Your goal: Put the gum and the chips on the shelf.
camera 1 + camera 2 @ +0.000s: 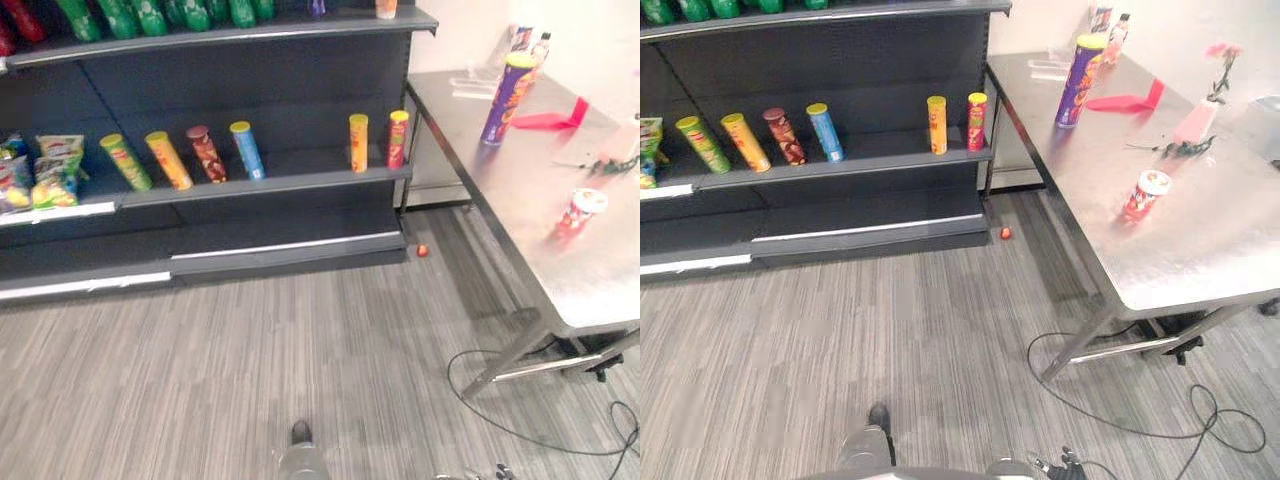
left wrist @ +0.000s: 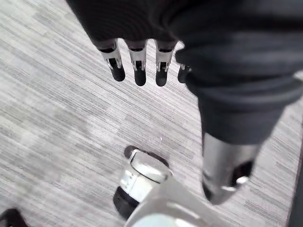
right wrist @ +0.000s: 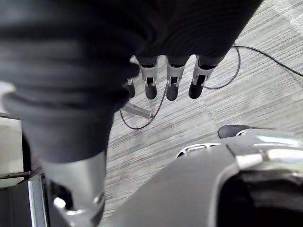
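Gum tub [image 1: 1147, 195] and upright chips can [image 1: 1080, 80] are stood on the table [image 1: 1200, 250], well to the right of straight, empty fingers; right hand [image 3: 173, 80] is judged nearer than left hand [image 2: 137, 59].

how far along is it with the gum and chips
Nothing looks done yet. The purple chips can and the small red-and-white gum tub both stand on the table, not on the shelf. Nothing is in hand: the left hand and the right hand hang over the floor with straight fingers, holding nothing. Both items are left to pick up and carry to the shelf.
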Available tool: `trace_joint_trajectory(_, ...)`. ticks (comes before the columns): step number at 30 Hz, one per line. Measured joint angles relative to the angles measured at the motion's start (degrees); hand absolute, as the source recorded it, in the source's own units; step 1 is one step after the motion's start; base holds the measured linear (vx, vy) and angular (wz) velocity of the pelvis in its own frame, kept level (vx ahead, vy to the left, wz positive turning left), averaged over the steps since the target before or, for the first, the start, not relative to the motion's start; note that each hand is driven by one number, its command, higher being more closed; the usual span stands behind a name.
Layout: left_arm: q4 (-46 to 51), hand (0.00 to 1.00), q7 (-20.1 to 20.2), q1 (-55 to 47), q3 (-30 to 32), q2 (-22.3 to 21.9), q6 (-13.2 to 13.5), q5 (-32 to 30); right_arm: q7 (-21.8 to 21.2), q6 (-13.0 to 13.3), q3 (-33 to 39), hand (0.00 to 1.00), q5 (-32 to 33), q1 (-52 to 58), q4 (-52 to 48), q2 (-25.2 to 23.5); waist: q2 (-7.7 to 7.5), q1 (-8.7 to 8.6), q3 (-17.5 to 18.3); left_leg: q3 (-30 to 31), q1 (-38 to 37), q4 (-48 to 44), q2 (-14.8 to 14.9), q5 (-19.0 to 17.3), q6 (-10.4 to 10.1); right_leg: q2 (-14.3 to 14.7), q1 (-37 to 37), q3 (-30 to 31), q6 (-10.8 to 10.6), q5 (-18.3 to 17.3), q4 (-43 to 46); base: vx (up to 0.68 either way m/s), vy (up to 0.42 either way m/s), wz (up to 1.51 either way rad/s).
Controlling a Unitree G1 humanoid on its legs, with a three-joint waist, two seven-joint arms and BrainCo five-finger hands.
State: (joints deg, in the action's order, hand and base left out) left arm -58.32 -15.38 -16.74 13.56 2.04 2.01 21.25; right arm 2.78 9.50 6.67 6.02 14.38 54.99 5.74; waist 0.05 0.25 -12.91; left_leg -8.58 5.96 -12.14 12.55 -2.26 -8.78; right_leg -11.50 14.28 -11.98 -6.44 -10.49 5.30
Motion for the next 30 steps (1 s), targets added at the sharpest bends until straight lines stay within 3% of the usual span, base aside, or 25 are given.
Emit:
trace_joint_trajectory(3, -0.11, 0.00, -0.10, 1.38, -1.47, 2.06, -0.08, -0.22, 0.93, 0.21, 0.02, 0.00, -1.62, -0.36, 0.03, -1.22, -2.43, -0.39, 0.64, -0.18, -1.07, -0.97, -3.39, -2.08, 0.49, -3.69, -5.35, 1.43, -1.26, -0.55, 12.03, 0.28, 0.154, -0.04)
trace_joint_trajectory(5, -0.09, 0.00, 0.05, 1.93, -1.50, 2.80, -0.34, -2.06, 1.10, 0.51, 0.09, 0.00, -1.57, -0.51, 0.07, -1.61, -2.76, -0.37, 0.57, -0.52, -3.45, 0.84, -4.30, -2.42, 0.93, -5.31, -9.75, 3.21, -1.65, 0.35, 22.32, 0.23, 0.116, -0.11)
trace_joint_trajectory(6, -0.04, 0.00, 0.17, 1.84, -1.49, 2.91, -0.77, -2.34, 1.48, 0.77, 0.16, 0.00, -1.50, -1.01, -0.19, -1.75, -3.75, -0.49, 0.37, -1.87, -6.41, 2.63, -5.21, -2.67, 1.36, -7.93, -13.54, 3.28, -4.52, 2.65, 31.21, 0.26, 0.058, -0.31)
trace_joint_trajectory(7, 0.06, 0.00, 0.17, 1.62, -1.51, 3.78, -1.38, -2.39, 1.60, 0.71, -0.17, 0.00, -1.50, -1.68, -0.31, -1.79, -5.06, -0.71, 0.16, -3.15, -9.74, 5.16, -5.87, -2.89, 1.60, -10.11, -16.62, 3.32, -5.28, 7.28, 38.43, 0.23, 0.021, -0.33)
trace_joint_trajectory(8, 0.14, 0.00, 0.07, 1.51, -1.77, 3.84, -1.62, -2.42, 1.61, 0.69, -0.45, 0.00, -1.46, -1.86, -0.34, -1.85, -4.98, -0.99, 0.27, -3.49, -11.50, 6.55, -6.05, -2.89, 1.65, -10.78, -17.61, 3.22, -4.49, 10.16, 40.78, 0.26, 0.032, -0.34)
trace_joint_trajectory(9, 0.63, 0.00, -0.19, 1.41, -2.17, 3.80, -2.00, -2.41, 1.61, 0.70, -0.49, 0.00, -1.26, -2.00, -0.75, -1.45, -4.39, -1.56, 0.71, -4.09, -14.26, 9.08, -6.12, -2.90, 2.05, -11.89, -20.31, 2.89, -2.32, 16.74, 45.03, 0.28, 0.014, -0.40)
trace_joint_trajectory(10, 1.72, 0.00, -0.56, 1.71, -2.23, 3.28, -2.20, -2.13, 1.52, 0.77, -0.43, 0.00, -1.02, -2.07, -1.14, -0.97, -3.19, -1.69, 1.01, -5.41, -15.92, 10.54, -5.41, -3.03, 3.09, -12.77, -23.79, 1.19, -0.90, 11.12, 49.39, 0.28, 0.001, -0.48)
trace_joint_trajectory(11, 1.88, 0.00, -1.04, 2.00, -1.94, 3.31, -2.24, -1.93, 1.39, 0.84, -0.46, 0.00, -1.02, -2.17, -1.35, -1.00, -3.40, -1.70, 0.90, -6.16, -16.45, 10.60, -4.98, -3.30, 3.43, -12.90, -25.46, -1.20, -0.36, 5.98, 50.07, 0.27, -0.046, -0.67)
trace_joint_trajectory(12, 1.88, 0.00, -1.62, 3.01, -1.94, 3.19, -2.40, -1.67, 1.06, 0.89, -0.61, 0.00, -1.09, -2.22, -1.84, -0.95, -3.18, -1.79, 0.86, -7.90, -17.35, 10.73, -3.47, -3.99, 3.19, -12.03, -27.89, -7.78, 1.46, -1.04, 48.44, 0.20, -0.046, -0.65)
trace_joint_trajectory(13, 1.94, 0.00, -1.83, 3.55, -1.88, 3.10, -2.57, -1.63, 0.86, 0.92, -0.66, 0.00, -1.67, -2.03, -2.32, -0.96, -2.89, -1.79, 0.89, -9.71, -17.90, 10.59, -2.14, -4.16, 2.84, -10.39, -29.22, -12.94, 2.49, -2.13, 43.95, 0.36, -0.101, -0.83)
trace_joint_trajectory(15, 2.38, 0.00, -1.70, 3.98, -1.49, 3.53, -2.69, -1.55, 0.83, 1.21, -1.16, 0.00, -1.88, -1.56, -2.41, -1.40, -3.69, -1.52, 0.71, -13.35, -20.60, 10.69, -1.65, -4.77, 1.83, -7.12, -28.66, -20.39, 3.67, 1.10, 28.94, 0.37, -0.132, -0.76)
trace_joint_trajectory(16, 2.33, 0.00, -1.70, 3.54, -0.22, 4.03, -2.60, -1.55, 0.88, 1.60, -1.62, 0.00, -2.35, -0.82, -2.29, -2.03, -5.09, -1.50, 0.60, -15.41, -22.88, 10.49, -3.40, -5.65, 0.64, -6.25, -26.66, -23.16, 11.07, 5.76, 20.08, 0.36, -0.094, -0.75)
trace_joint_trajectory(17, 1.83, 0.00, -1.62, 3.54, 0.30, 1.92, -2.38, -1.56, 1.14, 2.06, -0.73, 0.00, -2.90, -1.24, -2.28, -0.83, -2.48, -1.83, 0.20, -17.45, -24.25, 10.16, -1.25, -7.27, -0.04, -4.54, -26.10, -25.06, 10.41, 6.03, 21.07, 0.33, -0.067, -0.65)
trace_joint_trajectory(19, 1.78, 0.00, -1.41, 3.97, 0.40, 0.39, -1.16, -1.70, 1.64, 2.42, -0.24, 0.00, -3.70, -1.59, -1.78, 0.51, -0.38, -1.70, -0.24, -20.05, -25.08, 10.04, -1.13, -7.25, 0.18, -3.78, -26.07, -25.73, 11.36, 4.95, 21.46, 0.20, -0.006, -0.44)
trace_joint_trajectory(21, 1.17, 0.00, -0.99, 4.38, 0.49, 0.18, -0.19, -1.84, 1.78, 2.52, 0.21, 0.00, -3.71, -2.16, -1.31, 0.50, 0.03, -1.73, -0.38, -22.19, -26.14, 10.10, -1.31, -8.17, 0.30, -3.56, -26.07, -25.73, 10.80, 2.30, 22.43, 0.08, -0.019, -0.22)
trace_joint_trajectory(22, 0.53, 0.00, -0.77, 4.74, 0.47, 0.21, -0.03, -2.37, 1.81, 2.43, 0.17, 0.00, -3.72, -2.10, -1.18, 0.88, 0.40, -1.82, -0.21, -22.46, -26.64, 8.73, -0.58, -12.15, 1.43, -3.10, -26.07, -25.77, 9.80, -0.10, 23.99, 0.00, -0.015, -0.37)
trace_joint_trajectory(23, -0.50, 0.00, -0.55, 5.31, 1.07, 0.23, -0.07, -2.48, 1.95, 2.02, 0.19, 0.00, -3.65, -2.20, -1.09, 1.44, 1.79, -1.23, -0.07, -22.28, -27.14, 7.02, 0.77, -15.70, 1.23, -2.77, -25.77, -26.29, 10.66, -2.15, 25.80, 0.00, -0.022, -0.47)
trace_joint_trajectory(24, -1.59, 0.00, -0.54, 5.15, 1.51, -0.36, -0.19, -2.92, 1.95, 1.66, 0.03, 0.00, -3.62, -2.08, -1.08, 1.67, 2.18, -1.17, 0.63, -22.70, -27.18, 6.29, 1.53, -16.64, 2.17, -3.25, -25.42, -26.50, 11.72, -3.31, 27.20, 0.07, -0.014, -0.49)
trace_joint_trajectory(25, -2.64, 0.00, -0.48, 4.65, 2.68, -0.41, -0.32, -4.08, 1.94, 0.77, -0.52, 0.00, -3.49, -0.88, -2.20, 2.21, 1.70, -1.92, 2.43, -24.00, -27.17, 4.56, 1.79, -18.39, 6.24, -3.40, -24.64, -25.38, 11.55, -5.75, 30.59, 0.22, -0.028, -0.45)
trace_joint_trajectory(26, -3.11, 0.00, -0.41, 4.71, 2.85, 0.17, -0.33, -4.32, 1.98, 0.40, -0.49, 0.00, -3.39, -0.67, -2.05, 2.63, 1.12, -1.45, 2.67, -23.73, -25.68, -3.37, 2.40, -17.59, 5.65, -2.54, -24.29, -24.10, 8.26, -7.74, 29.53, 0.25, -0.019, -0.70)
trace_joint_trajectory(27, -3.35, 0.00, -0.08, 5.55, 3.46, 0.57, -0.51, -4.39, 2.03, -0.33, -0.48, 0.00, -3.28, -1.71, -1.06, 2.54, 1.09, -0.58, 2.13, -22.63, -20.84, -15.76, 5.25, -14.33, 4.68, -1.73, -24.10, -22.18, 8.20, -7.72, 27.79, 0.26, -0.071, -1.08)
trace_joint_trajectory(28, -3.10, 0.00, -0.01, 5.74, 3.53, 0.16, -0.61, -4.51, 1.96, -0.77, -0.52, 0.00, -3.25, -2.04, -1.20, 2.63, 1.50, -0.18, 2.56, -18.08, -14.84, -27.62, 7.16, -4.74, 5.85, 0.02, -21.84, -21.29, 7.38, -6.57, 22.77, 0.23, -0.060, -1.10)
trace_joint_trajectory(29, -3.10, 0.00, -0.07, 5.61, 3.53, -0.10, -0.61, -4.49, 1.96, -0.83, -0.64, 0.00, -3.22, -2.13, -1.50, 2.69, 0.61, -0.14, 2.45, -16.23, -12.42, -31.90, 7.52, -2.99, 4.68, 0.72, -20.59, -19.92, 7.69, -5.67, 19.90, 0.28, -0.020, -1.26)
trace_joint_trajectory(30, -2.91, 0.00, -0.05, 5.38, 3.78, -0.17, -0.58, -4.53, 1.98, -1.38, -1.03, 0.00, -3.05, -2.89, -2.11, 2.31, 1.00, 0.04, 2.21, -15.49, -8.82, -37.69, 7.06, -5.99, 2.58, 2.01, -19.10, -15.93, 9.00, -3.87, 15.65, 0.31, 0.057, -1.07)
